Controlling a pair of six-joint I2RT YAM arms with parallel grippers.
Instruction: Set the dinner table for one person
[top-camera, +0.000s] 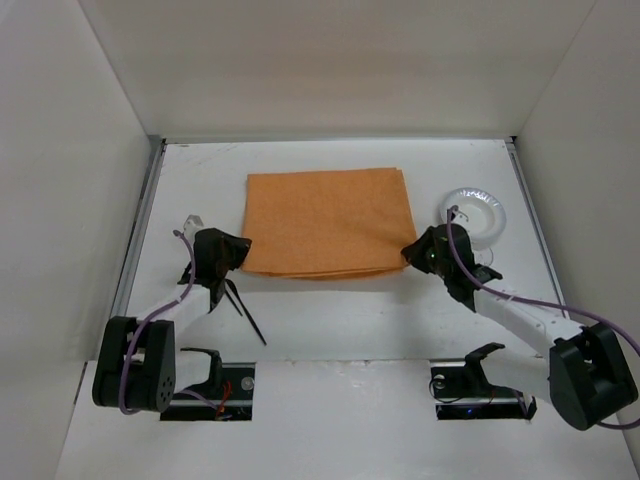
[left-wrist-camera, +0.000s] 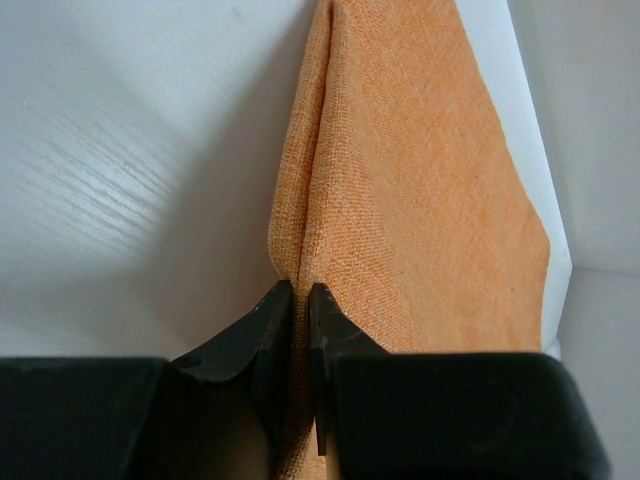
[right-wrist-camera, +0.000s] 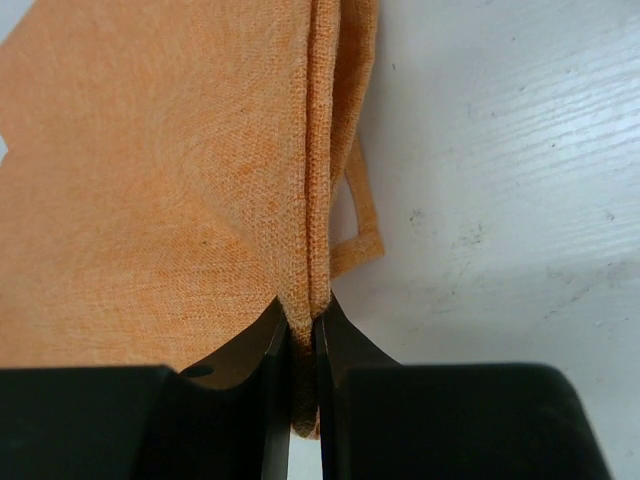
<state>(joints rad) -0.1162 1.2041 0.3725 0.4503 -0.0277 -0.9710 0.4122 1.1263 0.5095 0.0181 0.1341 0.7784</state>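
The table (top-camera: 330, 330) fills the floor of the white-walled enclosure, running from the arm bases up to the back wall, and so far it carries only the beginnings of a place setting. An orange cloth mat (top-camera: 325, 220) lies at its middle, slightly skewed, with several layers showing along its near edge, so it looks folded rather than spread single. The left tool (top-camera: 232, 255) is clenched on the mat's near-left corner; the left wrist view shows both fingers pressed together over the fabric fold. The right tool (top-camera: 415, 250) is likewise clamped on the near-right corner, with the cloth edge pinched between its fingers and a small sewn loop hanging just beside them. A white plate (top-camera: 490, 200) sits on the bare table just right of the mat, near the right arm and not on the cloth. Thin dark utensils (top-camera: 243, 308) lie near the left arm, short of the mat; their kind is too small to tell. By my reading the task is at an early stage: the mat is being positioned or straightened, while the plate has yet to go onto it and the utensils have yet to be laid alongside.
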